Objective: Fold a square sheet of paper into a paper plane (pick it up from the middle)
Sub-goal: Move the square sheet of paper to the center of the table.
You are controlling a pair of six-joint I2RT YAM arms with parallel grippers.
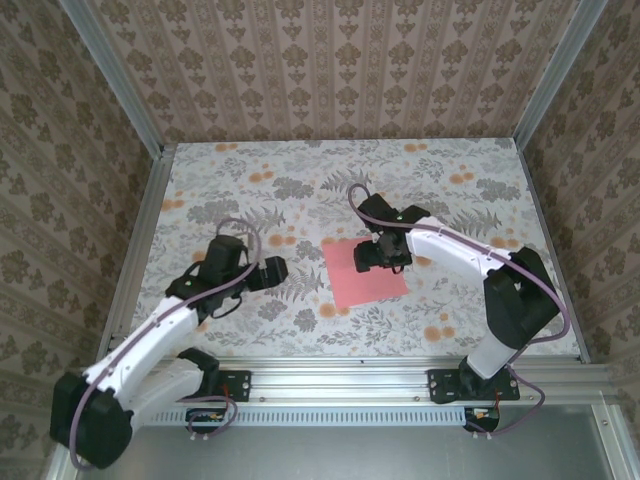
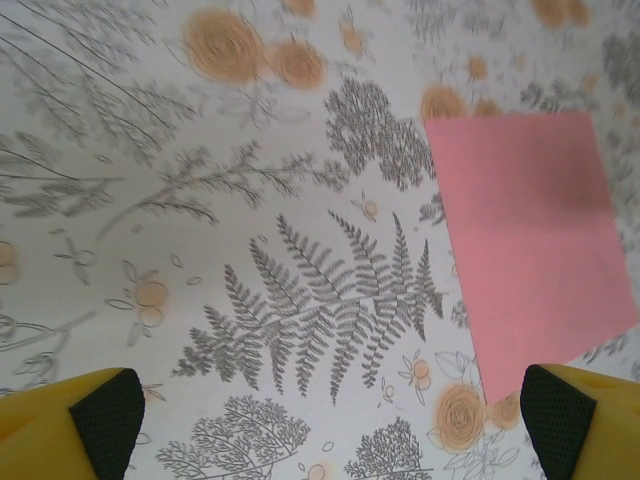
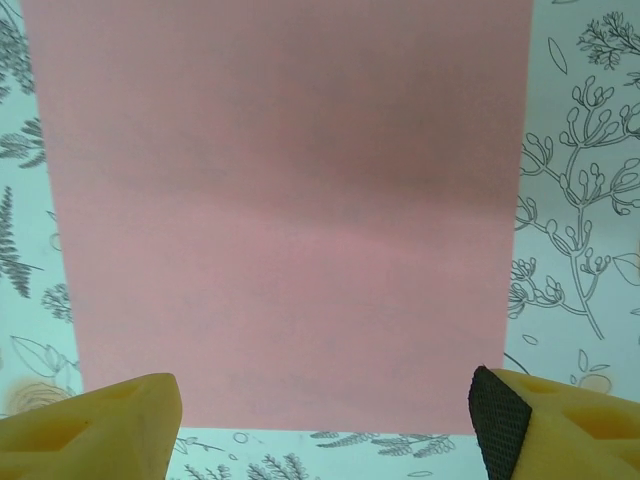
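Top external view: at the near edge the two arm bases sit on the metal rail, and from there both arms reach out over the flower-printed table (image 1: 460,205). The left gripper (image 1: 268,272) hangs left of centre, jaws spread wide and holding nothing. In the left wrist view the left gripper (image 2: 335,415) frames bare fern print, with the pink corner just beside one finger.

A little further out lies the square sheet of paper (image 1: 365,288) — flat, unfolded, slightly right of centre. The right gripper (image 1: 380,258) is above its far half. In the right wrist view the right gripper (image 3: 322,415) stands apart, its fingers (image 3: 120,415) straddling the square sheet of paper (image 3: 290,220) near one edge — whether they touch it I cannot tell. Beyond, patterned walls (image 1: 330,70) close the table in.
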